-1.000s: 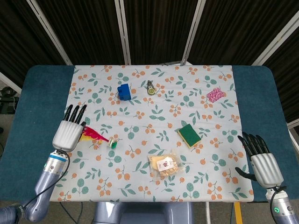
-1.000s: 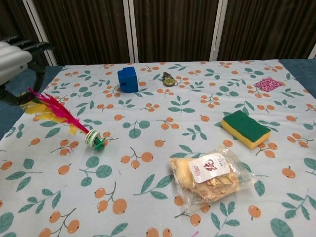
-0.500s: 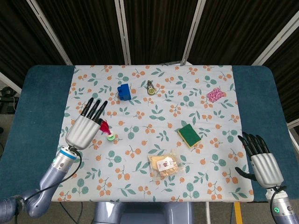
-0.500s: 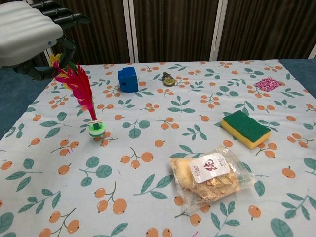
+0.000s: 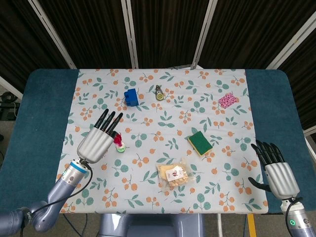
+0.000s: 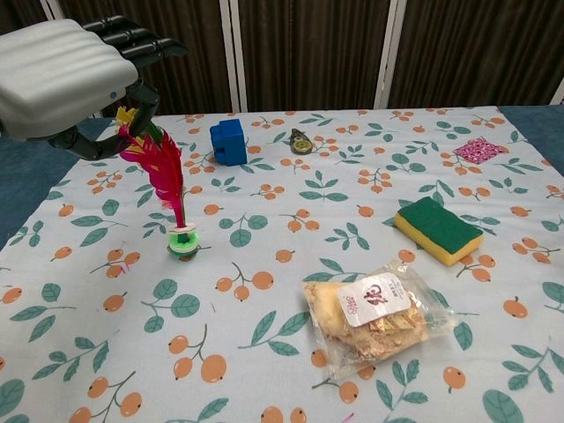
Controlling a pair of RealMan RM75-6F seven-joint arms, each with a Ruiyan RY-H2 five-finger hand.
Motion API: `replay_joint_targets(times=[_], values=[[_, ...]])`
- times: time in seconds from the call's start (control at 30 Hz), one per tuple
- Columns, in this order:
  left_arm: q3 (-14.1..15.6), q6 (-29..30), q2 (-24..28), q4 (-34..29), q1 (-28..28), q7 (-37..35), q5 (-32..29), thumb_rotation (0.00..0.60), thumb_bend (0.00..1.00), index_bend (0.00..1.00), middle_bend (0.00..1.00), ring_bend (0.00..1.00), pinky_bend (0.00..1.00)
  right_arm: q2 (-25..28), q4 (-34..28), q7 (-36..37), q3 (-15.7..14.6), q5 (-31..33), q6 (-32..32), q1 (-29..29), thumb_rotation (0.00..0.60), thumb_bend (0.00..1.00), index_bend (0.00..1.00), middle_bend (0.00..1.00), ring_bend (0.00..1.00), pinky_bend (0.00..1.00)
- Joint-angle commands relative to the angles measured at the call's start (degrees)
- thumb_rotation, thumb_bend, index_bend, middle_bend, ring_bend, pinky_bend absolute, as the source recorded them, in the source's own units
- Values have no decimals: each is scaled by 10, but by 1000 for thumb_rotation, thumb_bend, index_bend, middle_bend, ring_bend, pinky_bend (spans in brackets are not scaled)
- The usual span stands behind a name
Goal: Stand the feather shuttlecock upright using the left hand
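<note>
The feather shuttlecock point(image 6: 167, 172) stands almost upright on the floral cloth, red and yellow feathers up, green and white base point(image 6: 183, 242) resting on the cloth. My left hand point(image 6: 66, 75) hovers over it and holds the feather tips between thumb and fingers. From the head view the shuttlecock point(image 5: 119, 142) shows just right of the left hand point(image 5: 98, 141). My right hand point(image 5: 277, 172) lies open near the table's front right corner, holding nothing.
A blue block point(image 6: 228, 141) and a small round metal object point(image 6: 300, 142) lie behind the shuttlecock. A green and yellow sponge point(image 6: 438, 230) and a snack bag point(image 6: 374, 315) sit to the right. A pink patterned item point(image 6: 480, 149) lies far right.
My left hand moved right and up, raising the feathers. The shuttlecock went from lying on its side to standing on its base, shifted slightly right.
</note>
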Motion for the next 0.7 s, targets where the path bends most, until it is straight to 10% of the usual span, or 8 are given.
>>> replay_joint_targets(times=[0.03,0.7], values=[[-1,0,-5,-3,-3,1,-1,600,445,662,0,0,30,1,0,1,0,1,-1,0,600,81,38,0,0,0],[13,0,-18,-8,-7,1,8,600,429,579,0,0,29,2,0,5,0,0,1,-1,600,82,38,0,0,0]])
